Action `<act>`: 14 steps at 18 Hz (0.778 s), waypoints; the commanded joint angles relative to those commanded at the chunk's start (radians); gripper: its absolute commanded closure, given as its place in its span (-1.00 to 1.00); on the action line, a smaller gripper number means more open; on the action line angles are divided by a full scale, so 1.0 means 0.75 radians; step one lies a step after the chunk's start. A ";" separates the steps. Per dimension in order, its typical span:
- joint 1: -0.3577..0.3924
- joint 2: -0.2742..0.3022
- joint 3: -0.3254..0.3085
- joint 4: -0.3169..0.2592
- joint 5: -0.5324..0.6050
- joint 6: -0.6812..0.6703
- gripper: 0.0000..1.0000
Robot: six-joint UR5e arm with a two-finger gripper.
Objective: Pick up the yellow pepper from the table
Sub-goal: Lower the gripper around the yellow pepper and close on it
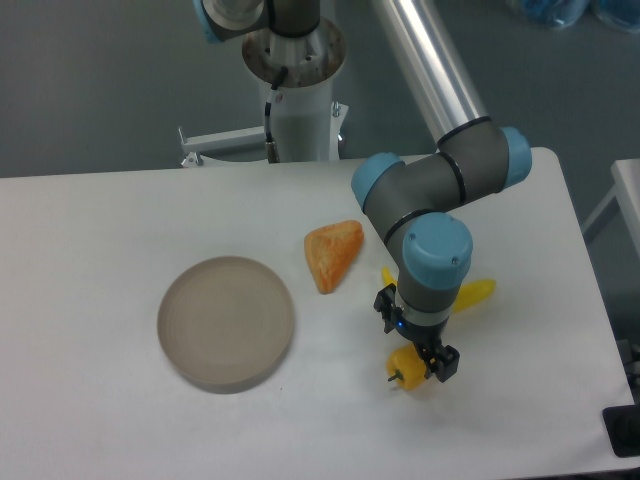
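The yellow pepper point(406, 370) lies on the white table point(100, 230) at the front right, its dark stem pointing left. My gripper point(428, 362) has come down to hang above it and covers its right half. One black finger point(445, 363) shows at the pepper's right side. The other finger shows too, and the gap between the fingers is wide. The pepper still rests on the table.
A long curved yellow piece point(470, 293) lies just behind the gripper, mostly hidden by the wrist. An orange wedge point(333, 254) sits to the upper left. A round grey dish point(226, 322) stands at the left. The table's right edge is near.
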 joint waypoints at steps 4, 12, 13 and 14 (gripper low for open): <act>0.000 -0.016 0.010 0.004 0.004 0.000 -1.00; -0.025 -0.065 0.014 0.051 0.004 0.000 -0.80; -0.025 -0.063 0.012 0.051 0.004 0.000 -0.59; -0.025 -0.061 0.012 0.049 0.004 -0.010 -0.33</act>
